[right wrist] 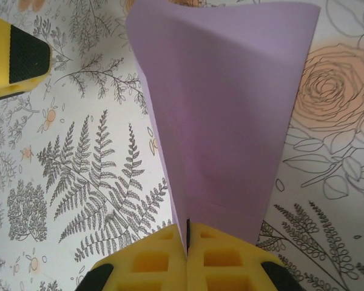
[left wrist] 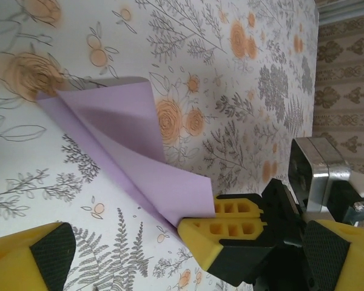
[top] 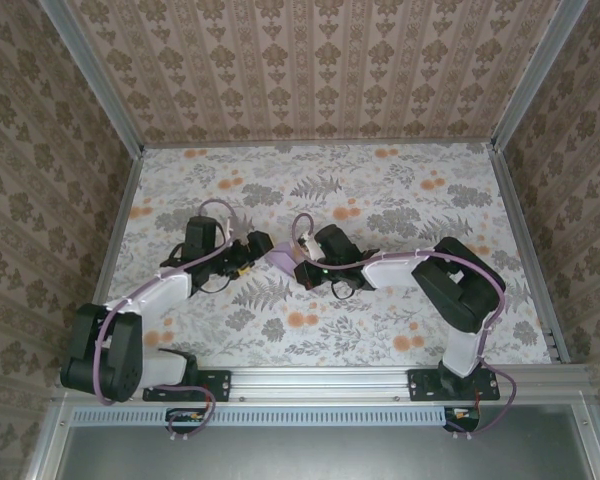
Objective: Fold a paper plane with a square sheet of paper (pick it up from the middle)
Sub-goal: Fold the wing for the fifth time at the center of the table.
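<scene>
The square sheet of paper (top: pixel 280 259) is lilac and bent double along a crease, at mid-table between the two grippers. My right gripper (right wrist: pixel 187 237) is shut on one end of it, and the doubled sheet (right wrist: pixel 224 103) fans out away from the yellow fingers (right wrist: pixel 151 264). In the left wrist view the paper (left wrist: pixel 127 151) slopes from those closed yellow fingers (left wrist: pixel 230 227) down toward the floral table. My left gripper (top: pixel 254 246) stands open just left of the paper with nothing between its jaws; one of its fingertips (left wrist: pixel 33 254) shows low on the left, apart from the sheet.
The table (top: pixel 380 200) is covered in a floral print with orange blooms and grey ferns. Patterned walls and aluminium rails (top: pixel 520 240) close it in on three sides. Both arms reach in from the near edge and meet at mid-table.
</scene>
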Controlling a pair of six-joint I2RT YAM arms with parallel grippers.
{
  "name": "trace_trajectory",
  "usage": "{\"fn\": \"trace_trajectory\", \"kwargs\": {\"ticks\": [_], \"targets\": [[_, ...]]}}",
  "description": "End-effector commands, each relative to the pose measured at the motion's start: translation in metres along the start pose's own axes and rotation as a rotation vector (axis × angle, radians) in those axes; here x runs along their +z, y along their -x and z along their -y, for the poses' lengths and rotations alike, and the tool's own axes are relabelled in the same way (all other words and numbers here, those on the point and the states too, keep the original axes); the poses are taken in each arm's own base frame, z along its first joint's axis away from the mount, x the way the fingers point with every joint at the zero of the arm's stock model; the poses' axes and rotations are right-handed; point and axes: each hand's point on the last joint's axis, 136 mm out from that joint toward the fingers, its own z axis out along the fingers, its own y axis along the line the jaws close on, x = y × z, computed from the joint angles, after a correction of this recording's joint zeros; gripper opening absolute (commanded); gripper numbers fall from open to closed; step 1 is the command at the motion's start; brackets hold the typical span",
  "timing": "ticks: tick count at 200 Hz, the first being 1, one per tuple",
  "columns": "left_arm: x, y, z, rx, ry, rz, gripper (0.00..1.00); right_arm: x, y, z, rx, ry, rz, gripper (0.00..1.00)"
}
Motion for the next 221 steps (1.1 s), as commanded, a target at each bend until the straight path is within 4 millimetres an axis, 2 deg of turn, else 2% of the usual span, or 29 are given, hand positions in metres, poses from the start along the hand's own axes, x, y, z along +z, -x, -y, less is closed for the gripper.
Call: {"fn": "trace_trajectory", "kwargs": {"ticks": [1,48,94,156,221], "targets": [[0.008,-0.008,0.005,0.039,-0.036,-0.025,1.0,0.004,0.001,-0.006,0.039,0.041,-0.016,0.0],[0.021,-0.018,0.012,0.042,-0.081,-0.073,0.97,0.006,-0.004,-0.004,0.088,0.071,-0.036,0.0],[0.031,-0.02,0.022,0.034,-0.133,-0.096,0.92,0.009,-0.008,-0.002,0.113,0.09,-0.059,0.08],[0.044,-0.024,0.02,0.018,-0.134,-0.129,0.83,0.008,-0.009,-0.001,0.139,0.111,-0.07,0.17],[0.049,-0.025,0.013,-0.008,-0.108,-0.137,0.78,0.009,-0.011,-0.003,0.144,0.144,-0.086,0.21]]}}
